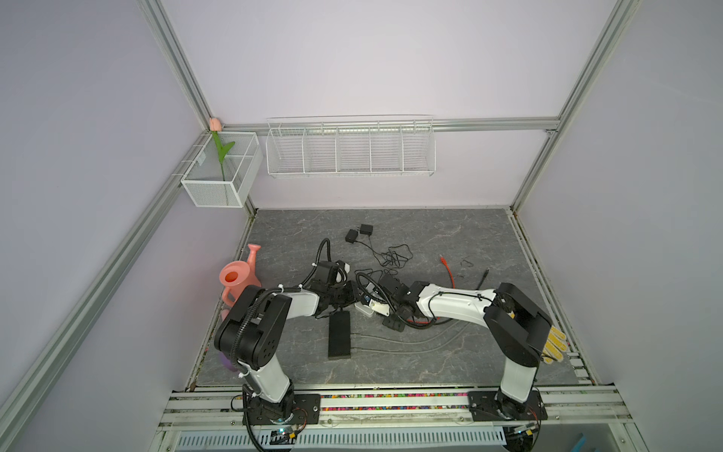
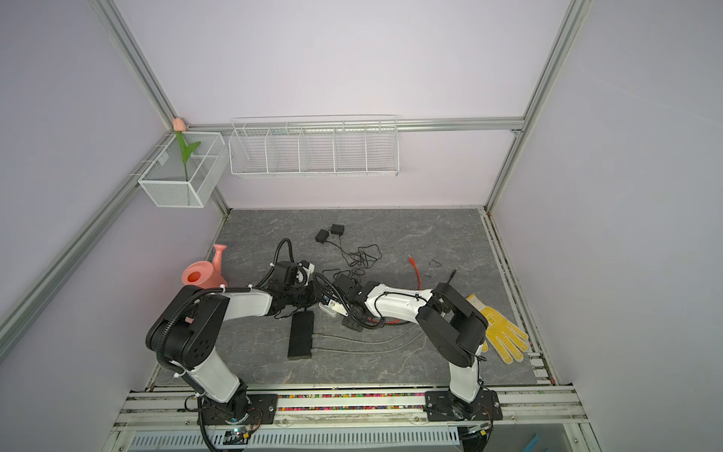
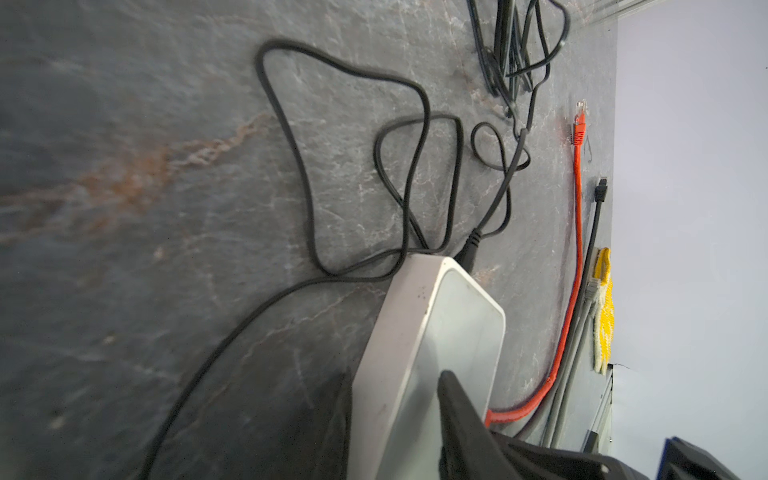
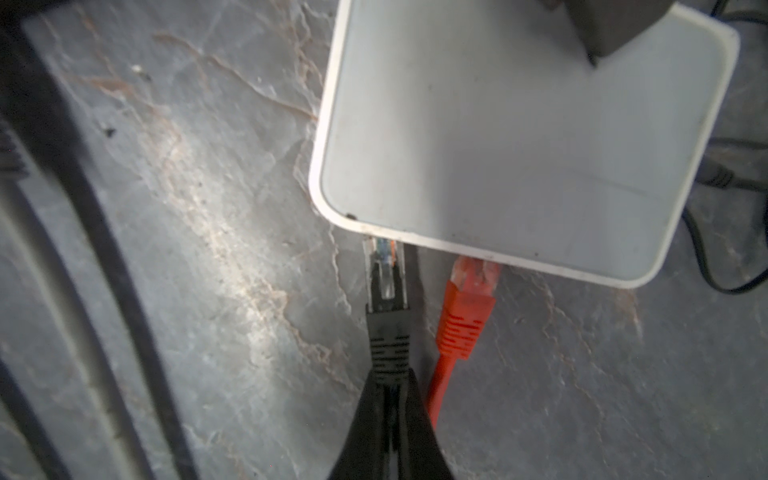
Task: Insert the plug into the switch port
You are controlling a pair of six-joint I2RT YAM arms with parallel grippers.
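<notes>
1. The black plug lay low over the grey table, its clear tip at the edge of the white switch; whether the tip had entered a port could not be told, since the switch's rim hid the opening.
2. The right gripper had its fingers pressed together on the rear of the plug's ribbed boot, pinching it; the left gripper was part spread, one finger on the switch's pale top face and the other against its side wall, clamping the box.
3. Handling, as a judgement: the plug looked light, with a hard, brittle clear head, a thin latch that could snap, and a softer rubber boot; the cable behind it would flex, so a hold on the boot close behind the head seemed best, and never on the clear part.
4. The switch also looked light and likely to slide on the smooth table, so the left grip seemed needed as a brace.
5. The plug's long axis ran from the right fingertips straight toward the switch's port side, tip leading; it lay roughly parallel to and just beside the orange plug, which appeared already seated; the latch seemed to face the wrist camera.
</notes>
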